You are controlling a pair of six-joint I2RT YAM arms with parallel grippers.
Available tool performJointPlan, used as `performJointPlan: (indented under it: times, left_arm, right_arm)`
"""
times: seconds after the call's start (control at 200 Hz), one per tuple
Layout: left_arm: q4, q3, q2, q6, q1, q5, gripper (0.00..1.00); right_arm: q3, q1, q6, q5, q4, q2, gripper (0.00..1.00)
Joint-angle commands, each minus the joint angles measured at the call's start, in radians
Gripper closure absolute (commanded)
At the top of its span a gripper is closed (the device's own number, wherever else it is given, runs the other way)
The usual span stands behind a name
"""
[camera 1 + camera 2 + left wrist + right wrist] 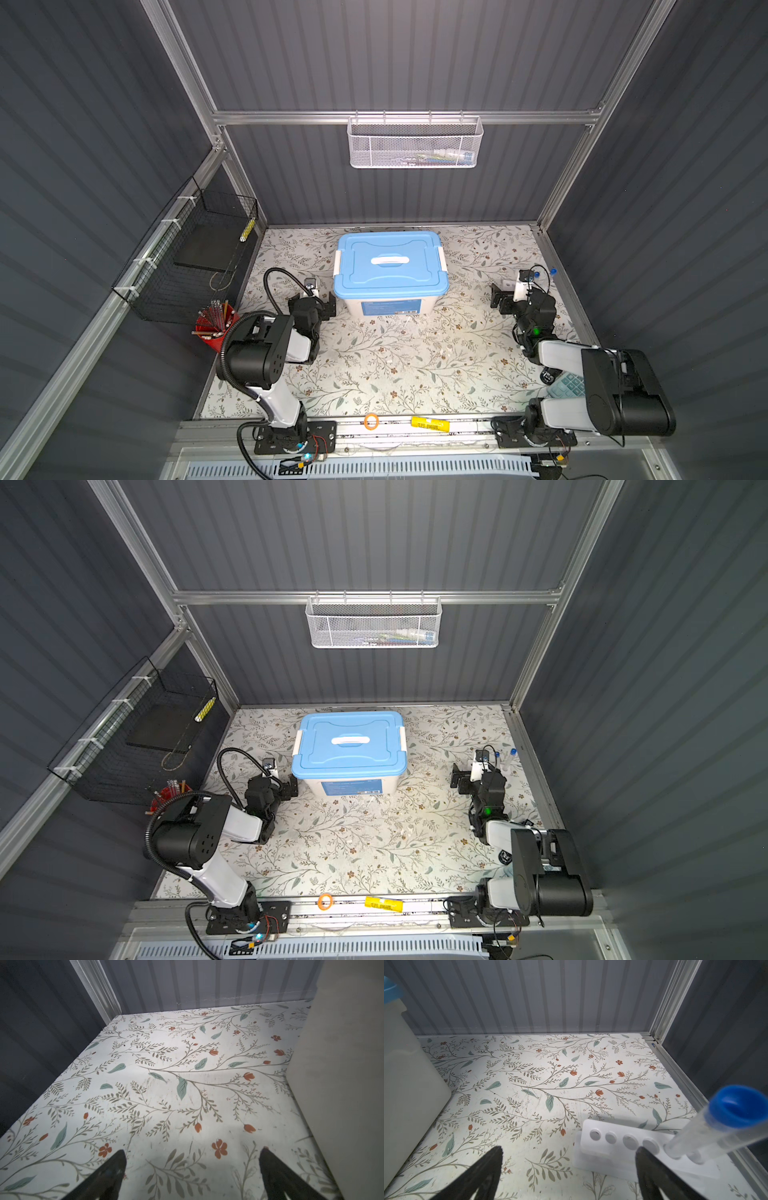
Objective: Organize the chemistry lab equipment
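A white holed rack (610,1153) stands on the floral mat near the right wall. A clear long tube with a blue cap (735,1107) leans in one of its end holes. In both top views the blue caps (553,272) (513,752) show just beyond my right gripper (517,293) (478,773). That gripper (569,1149) is open and empty, with one finger in front of the rack. My left gripper (312,300) (193,1150) is open over bare mat, just left of the blue-lidded box (390,266). Faint small clear vessels (407,324) lie in front of the box.
The box's white wall (342,1064) (409,1084) is close beside my left gripper. A red cup of sticks (212,328) stands front left, and a pale blue calculator (567,384) lies under the right arm. A white mesh basket (415,143) and a black wire basket (187,266) hang on the walls.
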Motion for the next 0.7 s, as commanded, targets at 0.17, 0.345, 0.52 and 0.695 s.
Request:
performJointPlan:
  times: [0.17,0.345,0.52,0.695]
  left_arm:
    - [-0.135,0.078,0.002,0.000,0.036,0.055,0.00]
    - [-0.132,0.079,0.002,-0.001,0.036,0.053,0.00]
    - [-0.134,0.078,0.003,-0.001,0.035,0.053,0.00]
    - [-0.132,0.078,0.002,-0.002,0.035,0.052,0.00]
  right_arm:
    - [-0.019,-0.041,0.018,-0.086,0.146,0.069,0.01]
    - [-0.012,-0.047,0.021,-0.096,0.133,0.068,0.01]
    - [-0.009,-0.051,0.025,-0.098,0.123,0.067,0.01]
    - [-0.007,-0.054,0.025,-0.100,0.123,0.069,0.01]
